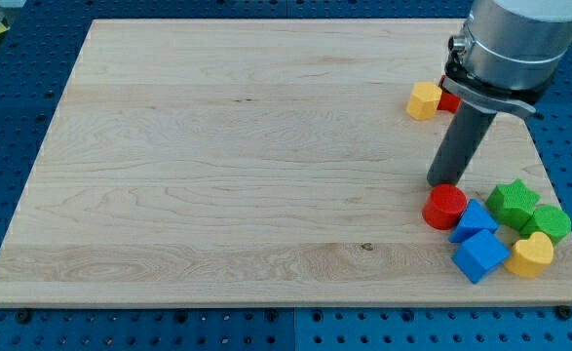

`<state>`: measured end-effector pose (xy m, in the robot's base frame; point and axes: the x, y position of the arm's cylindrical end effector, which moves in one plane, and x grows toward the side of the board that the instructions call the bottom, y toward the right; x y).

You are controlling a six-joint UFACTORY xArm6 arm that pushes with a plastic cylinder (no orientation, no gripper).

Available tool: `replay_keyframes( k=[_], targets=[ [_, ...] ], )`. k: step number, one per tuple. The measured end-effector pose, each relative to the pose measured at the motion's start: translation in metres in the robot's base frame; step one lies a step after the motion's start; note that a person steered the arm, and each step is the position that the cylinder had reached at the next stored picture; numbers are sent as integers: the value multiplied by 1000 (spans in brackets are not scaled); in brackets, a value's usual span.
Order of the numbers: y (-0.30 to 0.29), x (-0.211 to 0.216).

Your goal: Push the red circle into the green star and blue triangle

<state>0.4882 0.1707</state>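
Observation:
The red circle (445, 207) lies near the board's right edge, touching the blue triangle (474, 220) on its right. The green star (513, 204) sits just right of the triangle. My tip (439, 185) rests on the board at the red circle's upper left edge, touching or nearly touching it. The rod rises from there to the arm's grey body at the view's top right.
A blue cube (479, 255), a yellow heart (530, 254) and a green round block (551, 223) cluster below and right of the star. A yellow hexagon (424, 100) and a partly hidden red block (448, 100) lie near the top right. The wooden board (217, 175) ends close to the cluster.

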Motion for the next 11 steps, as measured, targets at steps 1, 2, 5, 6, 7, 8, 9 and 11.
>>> replay_keyframes(
  k=[1,2,5,6,7,8,9,11],
  targets=[
    [-45,-9],
    [-93,9],
    [-47,40],
    [-24,40],
    [-11,40],
    [0,40],
    [7,39],
    [-29,54]
  ],
)
